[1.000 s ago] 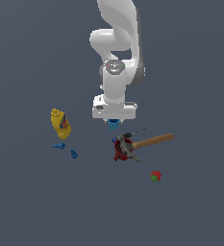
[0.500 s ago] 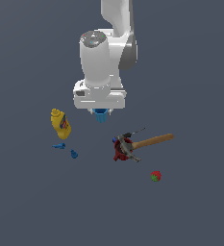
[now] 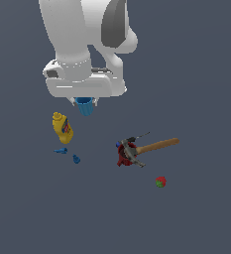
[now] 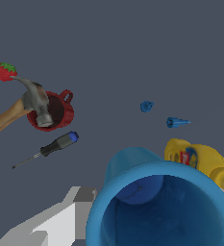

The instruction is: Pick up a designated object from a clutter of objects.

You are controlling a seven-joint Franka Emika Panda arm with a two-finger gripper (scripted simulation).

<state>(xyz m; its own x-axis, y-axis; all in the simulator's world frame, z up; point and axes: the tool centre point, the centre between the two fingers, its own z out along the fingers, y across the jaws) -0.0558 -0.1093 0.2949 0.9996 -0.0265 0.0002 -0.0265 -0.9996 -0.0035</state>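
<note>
The designated object, a bright blue tapered cup (image 3: 85, 106), hangs in the air under the white hand, well above the floor. My gripper (image 3: 86, 101) is shut on it. In the wrist view the cup (image 4: 161, 204) fills the near corner, mouth toward the camera, with a grey finger (image 4: 60, 221) against its wall. The rest of the clutter of objects lies below: a yellow bottle (image 3: 62, 127) with two blue bits (image 3: 60, 151) (image 3: 76, 159) beside it, and a wooden-handled hammer (image 3: 151, 147) resting on a red mug (image 4: 60, 110).
A strawberry (image 3: 160, 182) lies alone nearer the exterior view's bottom edge than the hammer. A black-handled screwdriver (image 4: 48, 148) lies beside the red mug (image 3: 123, 158). The yellow bottle (image 4: 200, 161) shows just behind the cup's rim in the wrist view.
The arm has risen and shifted towards the exterior view's left, carrying the blue cup up from beside the hammer to above the yellow bottle. The other items have not moved.
</note>
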